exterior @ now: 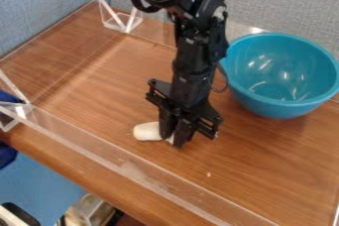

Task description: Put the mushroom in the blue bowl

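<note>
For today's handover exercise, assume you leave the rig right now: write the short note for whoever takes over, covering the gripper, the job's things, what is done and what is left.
Gripper: pointing straight down at the wooden table, jaws narrowed around the small toy mushroom, whose cream stem sticks out to the left; a firm grip cannot be confirmed.
Round glossy teal-blue plastic bowl: on the table to the right and farther back, nothing visible inside.
Done: arm lowered onto the mushroom.
Left: confirm the grasp, lift, carry over the bowl, release.

Mushroom [147,133] cap behind pincer [177,136]
</note>
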